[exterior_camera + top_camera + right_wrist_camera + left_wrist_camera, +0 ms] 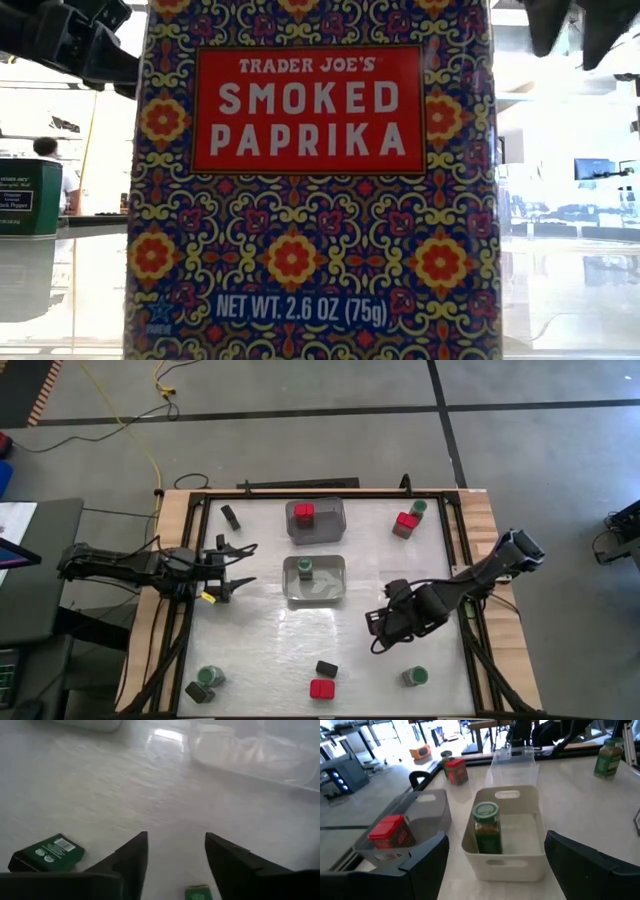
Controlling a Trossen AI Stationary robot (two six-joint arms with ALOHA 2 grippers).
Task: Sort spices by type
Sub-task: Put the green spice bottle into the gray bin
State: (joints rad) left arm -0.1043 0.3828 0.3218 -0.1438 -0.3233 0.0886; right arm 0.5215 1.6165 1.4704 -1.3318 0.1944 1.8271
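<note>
The right gripper (383,628) hovers well above bare table with its fingers parted and nothing between them. In its wrist view, a dark tin with a green label (46,852) lies flat just off one fingertip, long axis slanting across the line of the fingers, and the edge of a second green-labelled thing (198,893) peeks out close beneath the gap; what that is cannot be told. Seen from above, the dark tin (326,669) sits just beyond the tool toward the near table edge, beside a red-topped container (322,688), so this arm is much the nearer. Across the two centre bins, the left gripper (232,572) waits, open and empty.
</note>
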